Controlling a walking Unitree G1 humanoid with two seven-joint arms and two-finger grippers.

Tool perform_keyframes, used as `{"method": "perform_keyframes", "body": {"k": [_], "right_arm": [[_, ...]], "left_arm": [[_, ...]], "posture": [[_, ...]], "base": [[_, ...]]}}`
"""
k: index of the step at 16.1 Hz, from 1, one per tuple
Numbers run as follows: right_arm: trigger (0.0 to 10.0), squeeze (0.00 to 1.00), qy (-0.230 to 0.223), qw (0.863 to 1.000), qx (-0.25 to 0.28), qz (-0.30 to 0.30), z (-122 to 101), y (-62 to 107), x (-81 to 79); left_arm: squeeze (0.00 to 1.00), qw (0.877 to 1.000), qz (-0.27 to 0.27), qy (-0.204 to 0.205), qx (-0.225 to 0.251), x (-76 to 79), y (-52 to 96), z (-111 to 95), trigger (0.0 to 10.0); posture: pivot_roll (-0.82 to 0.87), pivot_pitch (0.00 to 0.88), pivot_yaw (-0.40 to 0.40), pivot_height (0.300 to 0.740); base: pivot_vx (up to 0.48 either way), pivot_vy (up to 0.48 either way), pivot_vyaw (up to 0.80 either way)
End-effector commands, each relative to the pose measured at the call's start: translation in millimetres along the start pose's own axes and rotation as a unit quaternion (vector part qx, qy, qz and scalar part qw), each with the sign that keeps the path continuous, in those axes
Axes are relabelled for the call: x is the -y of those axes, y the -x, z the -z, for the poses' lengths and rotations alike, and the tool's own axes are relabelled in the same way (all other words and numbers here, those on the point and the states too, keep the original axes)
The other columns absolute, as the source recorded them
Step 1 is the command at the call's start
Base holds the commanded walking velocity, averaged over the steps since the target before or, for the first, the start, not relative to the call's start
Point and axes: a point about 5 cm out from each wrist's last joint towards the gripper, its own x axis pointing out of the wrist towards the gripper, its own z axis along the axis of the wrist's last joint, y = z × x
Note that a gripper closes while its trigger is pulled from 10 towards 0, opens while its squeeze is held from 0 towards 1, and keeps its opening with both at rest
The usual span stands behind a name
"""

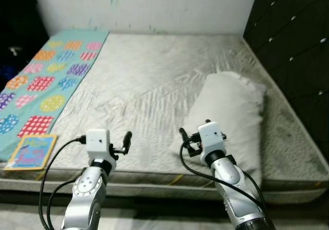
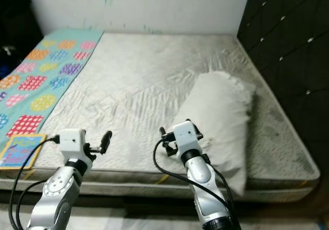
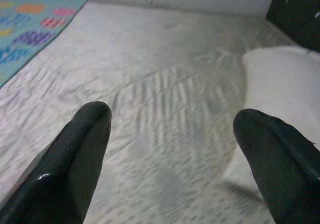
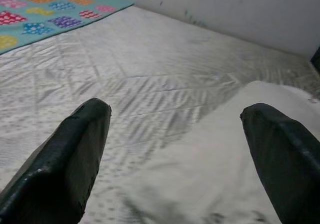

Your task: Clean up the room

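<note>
The left gripper's (image 3: 172, 149) two black fingers (image 3: 75, 159) are spread wide with nothing between them, held over the near edge of the bare mattress (image 1: 154, 81). The right gripper (image 4: 177, 154) is likewise spread apart and empty, its fingers (image 4: 65, 154) poised just above the near end of the white pillow (image 1: 231, 111), without visible contact. In the head views the left gripper (image 1: 121, 143) sits left of the middle of the bed's front edge and the right gripper (image 1: 189, 140) just at the pillow's lower left corner.

The pillow lies lengthwise on the right half of the mattress, its far end angled toward the dark padded headboard (image 1: 293, 39) on the right. A teal blanket (image 1: 46, 75) with coloured patterned squares and circles runs along the left side of the bed. A thin picture book (image 1: 32, 151) with a yellow border lies flat on the blanket's near corner, well apart from the left gripper. A white wall (image 1: 154, 3) stands behind the bed.
</note>
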Motion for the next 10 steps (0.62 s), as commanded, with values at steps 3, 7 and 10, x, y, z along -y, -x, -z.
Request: {"method": "perform_keyframes", "body": {"k": [3,7,10], "right_arm": [[10.0,0.00,0.003,1.000,-0.005,0.012,2.6,2.2,8.6],[10.0,0.00,0.003,1.000,-0.006,0.013,2.7,2.2,8.7],[10.0,0.00,0.003,1.000,-0.006,0.013,2.8,2.7,9.6]], "left_arm": [[0.00,1.000,0.012,0.004,0.004,7.4,-1.0,-1.1,10.0],[0.00,1.000,0.010,0.004,0.004,7.2,-0.9,-0.8,10.0],[0.00,1.000,0.011,0.006,0.004,8.3,-0.6,-0.8,10.0]], "posture": [[-0.13,0.000,0.005,0.740],[-0.13,0.000,0.004,0.740],[-0.13,0.000,0.001,0.740]], "base": [[0.000,0.000,0.00],[0.000,0.000,0.00],[0.000,-0.107,0.00]]}}
